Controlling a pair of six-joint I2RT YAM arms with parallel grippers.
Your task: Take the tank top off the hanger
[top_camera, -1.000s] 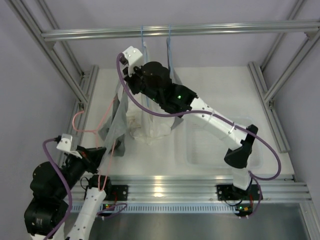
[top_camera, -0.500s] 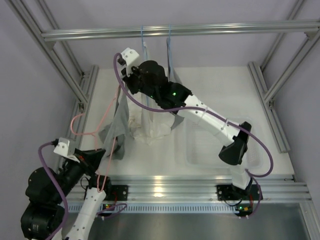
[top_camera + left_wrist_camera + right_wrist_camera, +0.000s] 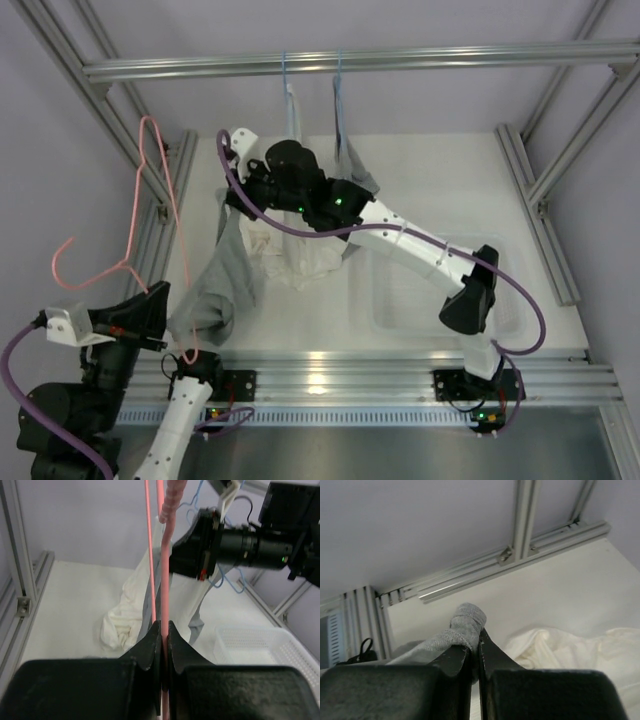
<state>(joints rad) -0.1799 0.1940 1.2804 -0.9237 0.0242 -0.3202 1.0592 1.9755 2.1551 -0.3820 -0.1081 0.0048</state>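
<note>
Beside white cloth (image 3: 300,262), right end effector (image 3: 475,642) pinches tank top (image 3: 215,290); left end effector (image 3: 164,630) clamps pink hanger (image 3: 166,580).

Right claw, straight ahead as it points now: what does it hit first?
Past the grey tank top pinched in the right claw, the first thing looks like the aluminium frame rail at the table edge, wall behind it. Nothing else shows between, but depth is unclear.

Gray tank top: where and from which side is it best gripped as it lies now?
At the bunched strap, from the right, as the right end effector pinches it. The gray tank top hangs from there to the pink hanger's lower end, so the strap is its only narrow fold; the rest hangs slack.
</note>
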